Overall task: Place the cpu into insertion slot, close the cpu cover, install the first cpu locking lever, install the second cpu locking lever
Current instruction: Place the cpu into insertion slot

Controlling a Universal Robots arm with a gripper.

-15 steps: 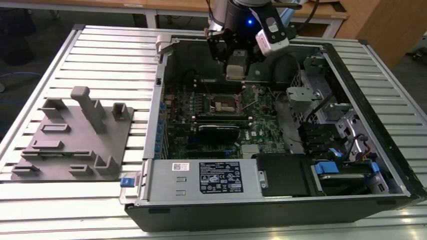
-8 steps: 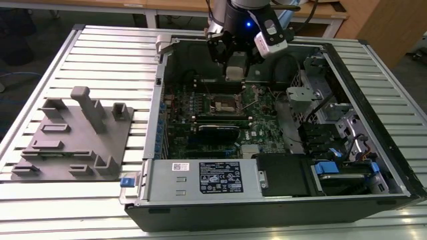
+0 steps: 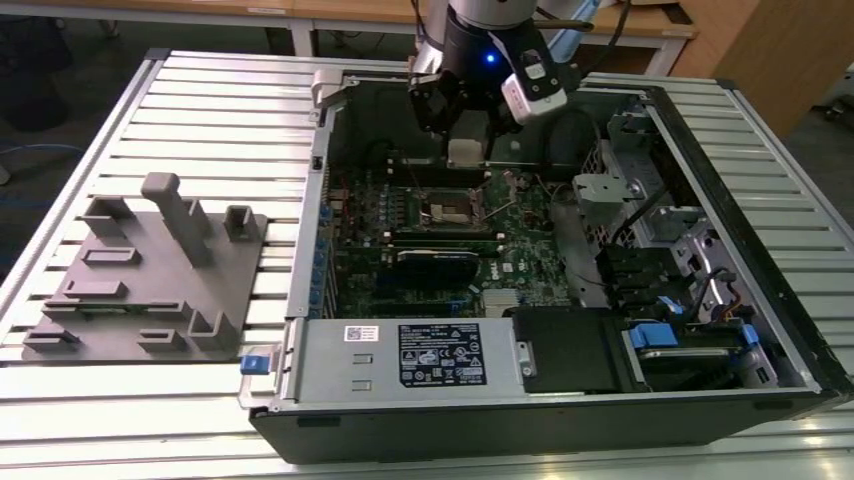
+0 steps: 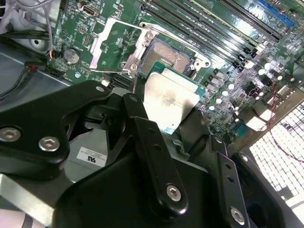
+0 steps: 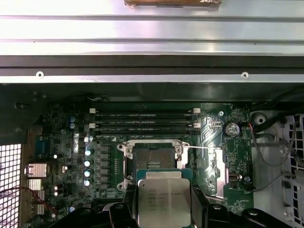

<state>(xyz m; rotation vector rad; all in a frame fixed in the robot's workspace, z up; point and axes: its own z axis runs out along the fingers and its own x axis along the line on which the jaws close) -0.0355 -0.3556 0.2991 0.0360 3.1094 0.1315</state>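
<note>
Your arm points straight down over the far part of the open case (image 3: 747, 200), its gripper (image 3: 466, 140) clamped on the cpu (image 5: 164, 202), raised near the uncovered insertion slot (image 5: 153, 159).

cpu (image 5: 164, 197) in hand (image 5: 164, 216), seemingly above insertion slot (image 5: 153, 159), memory slots (image 5: 142, 122) alongside

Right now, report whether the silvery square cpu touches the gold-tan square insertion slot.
Apart: the exterior view shows the cpu held clear above the insertion slot.
</note>
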